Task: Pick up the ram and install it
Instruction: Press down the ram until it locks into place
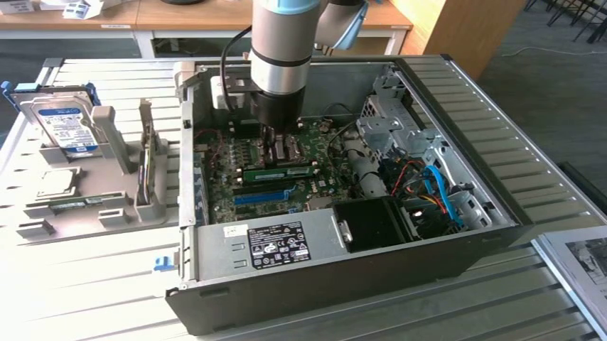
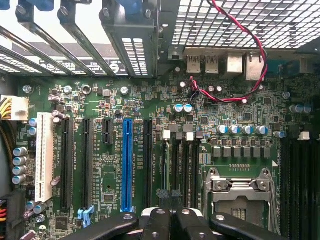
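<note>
The gripper (image 1: 277, 150) is seen lowered into the open computer case (image 1: 474, 245), its fingers (image 2: 172, 220) brought together with nothing clamped between them. It is poised just above the motherboard (image 2: 100, 100), near the empty processor socket (image 2: 240, 192). In the exterior view, the ram (image 1: 281, 172) (a long green stick with black chips) is found lying in the board's slots at about six o'clock from the gripper, just beside its tip; whether they touch cannot be told. A blue slot (image 1: 261, 197) is seen at six o'clock from the ram. Outside the case, at nine o'clock, a grey holder (image 1: 114, 206) is placed on the table (image 1: 85, 284), with a hard drive (image 1: 65, 128) stood upright in it and a square processor chip (image 1: 57, 183) laid flat below.
</note>
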Tool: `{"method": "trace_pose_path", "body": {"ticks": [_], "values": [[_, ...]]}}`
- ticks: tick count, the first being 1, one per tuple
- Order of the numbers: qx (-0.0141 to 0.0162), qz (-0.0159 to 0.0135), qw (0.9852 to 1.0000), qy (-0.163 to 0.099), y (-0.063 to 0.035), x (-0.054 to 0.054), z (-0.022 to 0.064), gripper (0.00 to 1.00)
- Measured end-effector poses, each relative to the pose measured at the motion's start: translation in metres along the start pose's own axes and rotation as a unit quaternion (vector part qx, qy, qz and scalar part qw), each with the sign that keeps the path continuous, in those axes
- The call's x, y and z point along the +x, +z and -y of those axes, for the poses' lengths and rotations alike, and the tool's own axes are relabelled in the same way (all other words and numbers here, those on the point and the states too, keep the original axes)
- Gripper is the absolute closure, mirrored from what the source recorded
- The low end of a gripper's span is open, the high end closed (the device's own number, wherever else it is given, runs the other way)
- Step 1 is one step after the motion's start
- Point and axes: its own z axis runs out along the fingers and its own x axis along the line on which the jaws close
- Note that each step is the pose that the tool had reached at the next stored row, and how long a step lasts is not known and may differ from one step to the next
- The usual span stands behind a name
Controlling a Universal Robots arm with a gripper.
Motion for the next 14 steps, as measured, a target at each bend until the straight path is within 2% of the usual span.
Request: {"method": "trace_pose_path", "body": {"ticks": [9, 14], "values": [[0.0000, 0.0000, 1.0000, 0.000, 0.0003, 0.0000, -0.0010, 0.90], [0.0001, 0.0002, 1.0000, 0.000, 0.0039, 0.0000, -0.0009, 0.90]]}}
